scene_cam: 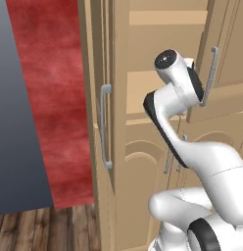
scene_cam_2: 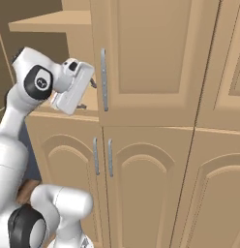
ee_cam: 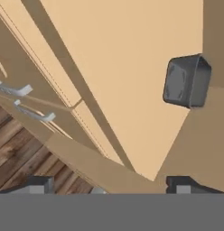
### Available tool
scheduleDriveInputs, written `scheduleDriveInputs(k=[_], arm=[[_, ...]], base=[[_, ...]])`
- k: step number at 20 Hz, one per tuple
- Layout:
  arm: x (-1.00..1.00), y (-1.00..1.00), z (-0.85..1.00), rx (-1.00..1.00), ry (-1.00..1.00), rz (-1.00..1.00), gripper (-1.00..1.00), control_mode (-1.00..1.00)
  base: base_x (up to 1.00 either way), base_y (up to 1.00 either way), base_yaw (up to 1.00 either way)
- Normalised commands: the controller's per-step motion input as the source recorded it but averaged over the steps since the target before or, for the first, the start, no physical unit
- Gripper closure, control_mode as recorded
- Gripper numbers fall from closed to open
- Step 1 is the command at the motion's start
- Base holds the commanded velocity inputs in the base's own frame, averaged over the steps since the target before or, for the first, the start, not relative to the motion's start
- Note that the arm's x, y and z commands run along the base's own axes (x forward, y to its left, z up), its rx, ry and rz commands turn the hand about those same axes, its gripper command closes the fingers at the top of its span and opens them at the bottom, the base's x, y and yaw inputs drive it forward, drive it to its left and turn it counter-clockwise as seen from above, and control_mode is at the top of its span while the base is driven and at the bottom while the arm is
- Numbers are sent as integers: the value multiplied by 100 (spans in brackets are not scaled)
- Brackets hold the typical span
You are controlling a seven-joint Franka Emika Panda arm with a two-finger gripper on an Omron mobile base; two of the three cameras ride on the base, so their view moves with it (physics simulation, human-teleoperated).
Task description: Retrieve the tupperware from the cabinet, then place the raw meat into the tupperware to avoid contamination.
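The cabinet (scene_cam: 118, 162) of light-tan wood is seen beside a red wall (scene_cam: 50, 98) and a plank floor (scene_cam: 40, 228). Its upper left door (scene_cam: 96, 98) is swung open, baring tan shelves (scene_cam: 143, 83). A dark grey tupperware (ee_cam: 187, 81) is set at the back of a shelf, apart from the tool (ee_cam: 109, 184), whose fingertips (ee_cam: 184, 184) are spread wide, with nothing held.

One tall wooden cabinet (scene_cam_2: 156, 72) stands with one upper door (scene_cam: 101, 73) swung open. One dark grey tub (ee_cam: 187, 81) sits on its shelf (ee_cam: 132, 90). Two arched lower doors (scene_cam_2: 68, 184) meet beneath, each with one silver handle (scene_cam_2: 96, 156).
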Motion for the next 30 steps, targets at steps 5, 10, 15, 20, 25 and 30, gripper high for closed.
scheduleDriveInputs(k=[5, 10, 15, 20, 25, 30], arm=[[8, -47, -16, -18, 24, -28, -100, -100], [4, -27, -20, -12, 18, -35, -100, -100], [-28, -37, -11, 0, 7, -28, -100, -100], [-42, -40, -10, 0, 4, -25, -100, -100], [-57, -51, -17, 0, 0, -19, -100, -100], [-65, -75, -26, 0, 0, -11, -100, -100]], base=[[0, 0, 0], [0, 0, 0], [0, 0, 0], [0, 0, 0], [0, 0, 0], [0, 0, 0]])
